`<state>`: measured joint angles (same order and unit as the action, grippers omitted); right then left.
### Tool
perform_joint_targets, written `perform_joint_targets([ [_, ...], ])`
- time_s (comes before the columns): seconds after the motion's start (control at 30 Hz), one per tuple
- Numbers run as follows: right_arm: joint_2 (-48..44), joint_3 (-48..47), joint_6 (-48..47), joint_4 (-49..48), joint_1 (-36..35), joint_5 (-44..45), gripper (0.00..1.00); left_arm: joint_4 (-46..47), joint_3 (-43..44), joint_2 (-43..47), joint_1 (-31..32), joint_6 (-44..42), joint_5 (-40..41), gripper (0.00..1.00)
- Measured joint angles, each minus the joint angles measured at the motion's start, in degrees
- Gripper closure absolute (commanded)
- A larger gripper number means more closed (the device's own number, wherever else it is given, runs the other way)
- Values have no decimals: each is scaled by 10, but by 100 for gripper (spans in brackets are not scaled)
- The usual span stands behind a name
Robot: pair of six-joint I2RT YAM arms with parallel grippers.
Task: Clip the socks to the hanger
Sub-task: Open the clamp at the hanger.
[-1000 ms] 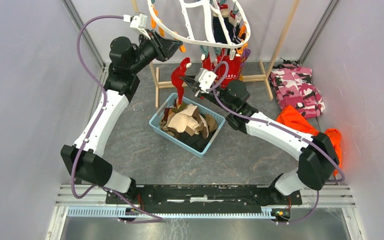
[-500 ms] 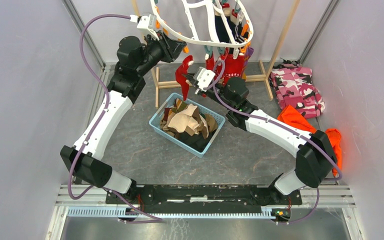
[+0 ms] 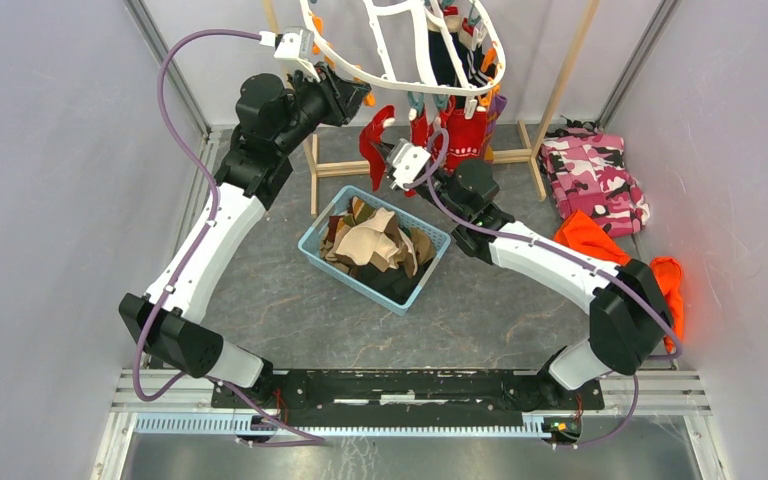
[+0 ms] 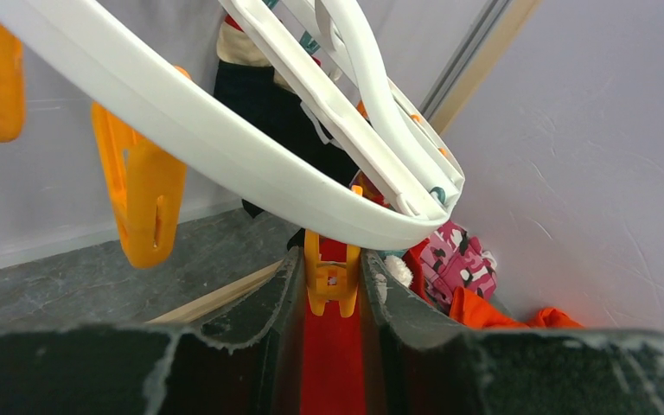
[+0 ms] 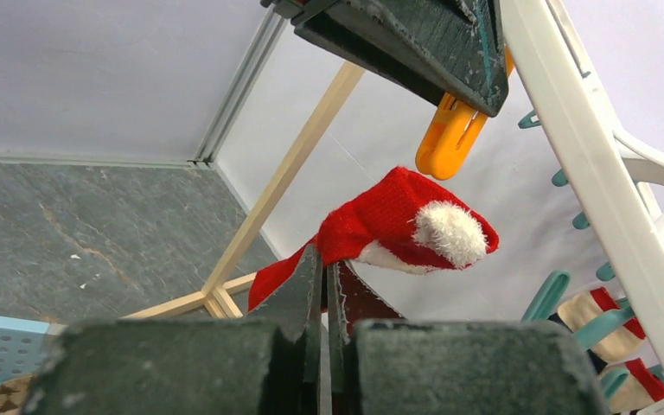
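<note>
The right gripper (image 5: 322,268) has its jaws shut tight on a red sock (image 5: 398,220) with a fluffy white ball on its end. It holds the sock up in the air, above the blue basket (image 3: 305,245) of other socks (image 3: 375,240) that sits on the counter. The left gripper (image 4: 333,268) has its jaws part way open, one on each side of an orange clip (image 4: 333,281), and they pinch it. That clip hangs from the rim of the white hanger (image 4: 225,147). The sock mostly runs up and down, and its top end flops over just under the clip, a little to one side. So the sock has to go up a bit more and into the clip's mouth. The right arm is the one to bring it, as the left arm is busy with the clip. I can't really tell if the clip's mouth is open, because the left jaws hide it. Some socks (image 3: 465,130) already hang on the far side of the hanger.
</note>
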<state>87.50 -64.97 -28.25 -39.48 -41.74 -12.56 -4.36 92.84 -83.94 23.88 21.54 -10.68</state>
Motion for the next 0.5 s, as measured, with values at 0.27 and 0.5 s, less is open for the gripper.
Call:
perform_joint_targets([
  [0.27,10,7,-32,-9,2,-1,100,0,0,0,1,0,0,98],
  [0.5,28,7,-47,-24,3,-5,100,0,0,0,1,0,-1,98],
])
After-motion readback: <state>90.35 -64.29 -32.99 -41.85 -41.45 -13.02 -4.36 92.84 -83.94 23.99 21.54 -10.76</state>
